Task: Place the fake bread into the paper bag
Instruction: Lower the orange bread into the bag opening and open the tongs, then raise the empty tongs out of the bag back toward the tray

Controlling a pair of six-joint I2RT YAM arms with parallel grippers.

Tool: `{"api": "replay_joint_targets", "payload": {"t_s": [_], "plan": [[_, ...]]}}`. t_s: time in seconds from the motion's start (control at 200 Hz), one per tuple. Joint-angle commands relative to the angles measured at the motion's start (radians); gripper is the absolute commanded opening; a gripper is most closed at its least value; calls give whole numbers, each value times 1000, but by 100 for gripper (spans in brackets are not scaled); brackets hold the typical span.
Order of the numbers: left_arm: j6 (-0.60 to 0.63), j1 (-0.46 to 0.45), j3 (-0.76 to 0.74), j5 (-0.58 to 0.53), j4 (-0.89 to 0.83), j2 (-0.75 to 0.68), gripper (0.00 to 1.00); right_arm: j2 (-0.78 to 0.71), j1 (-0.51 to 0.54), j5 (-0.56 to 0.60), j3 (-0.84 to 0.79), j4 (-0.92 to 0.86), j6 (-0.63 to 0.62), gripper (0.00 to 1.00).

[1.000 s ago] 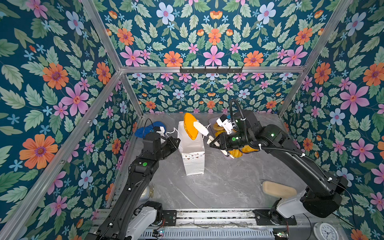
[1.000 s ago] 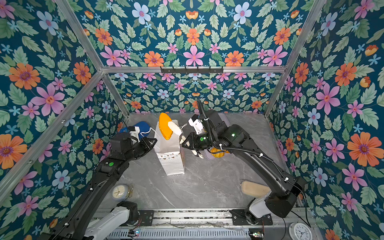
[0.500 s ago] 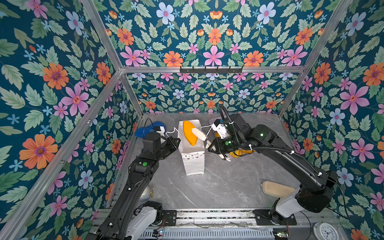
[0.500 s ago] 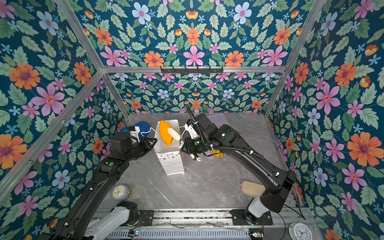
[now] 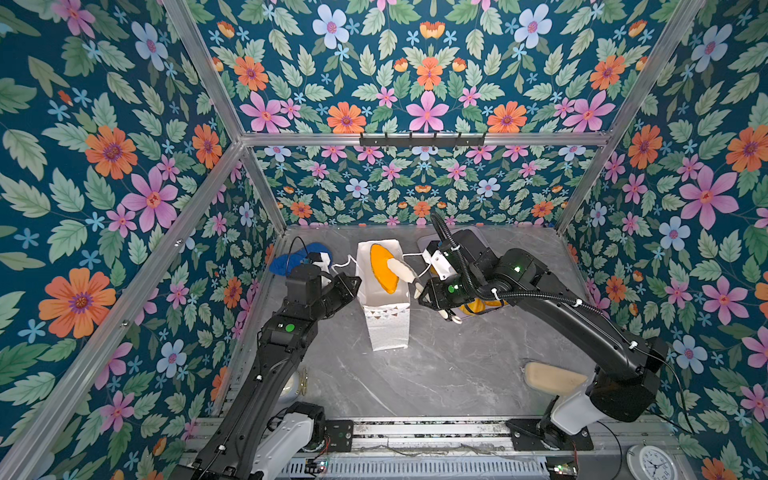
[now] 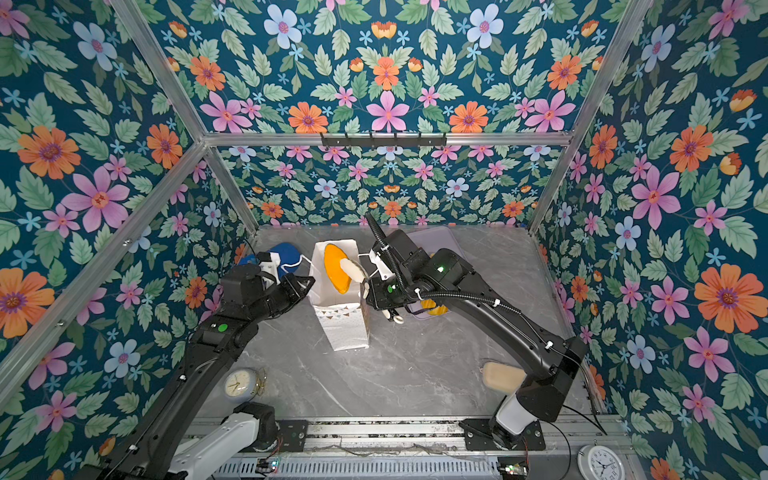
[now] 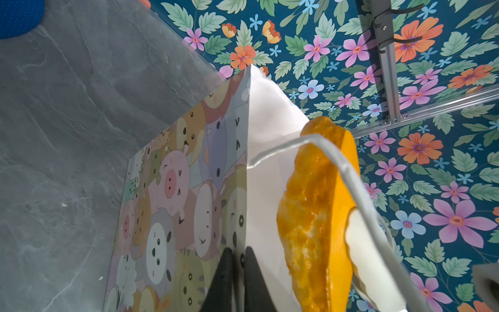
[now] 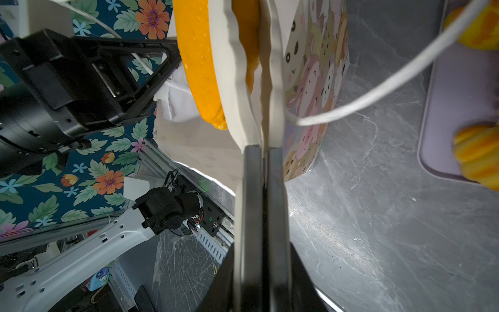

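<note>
Now, nearest the camera in both top views, the pale beige oblong (image 5: pixel 552 376) lies at the lower right, untouched and well apart from the work. Further up, at mid-frame, the paper bag (image 5: pixel 386 328) stands upright. The left gripper (image 5: pixel 351 286) is pinched together on the bag's left rim, holding the mouth open.

The change is in that mouth. A second ago the fake bread (image 5: pixel 382 276) hung clear above the bag. It has since come down, and the orange loaf now stands on edge inside the opening; how deep it sits I cannot tell. The right gripper (image 5: pixel 425 299) reaches in from the right. In the right wrist view the pale tongs it holds are clamped on the loaf's edge. This piece looks ready to be let go, and parting the jaws should drop it in.

Beyond the bag, to its right, the lilac tray (image 8: pixel 445 94) holds more pastries (image 8: pixel 478 154), so I judge the task far from finished. Farthest back, at the bag's upper left, lies a blue pad (image 5: pixel 291 259).
</note>
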Motion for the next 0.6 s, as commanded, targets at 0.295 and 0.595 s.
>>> {"api": "replay_joint_targets", "payload": {"t_s": [0.295, 0.595], "plan": [[15, 1, 6, 4, 18, -1, 12, -6, 7, 14, 12, 12, -8, 39], [31, 2, 29, -10, -5, 2, 21, -29, 8, -27, 12, 55, -6, 35]]}}
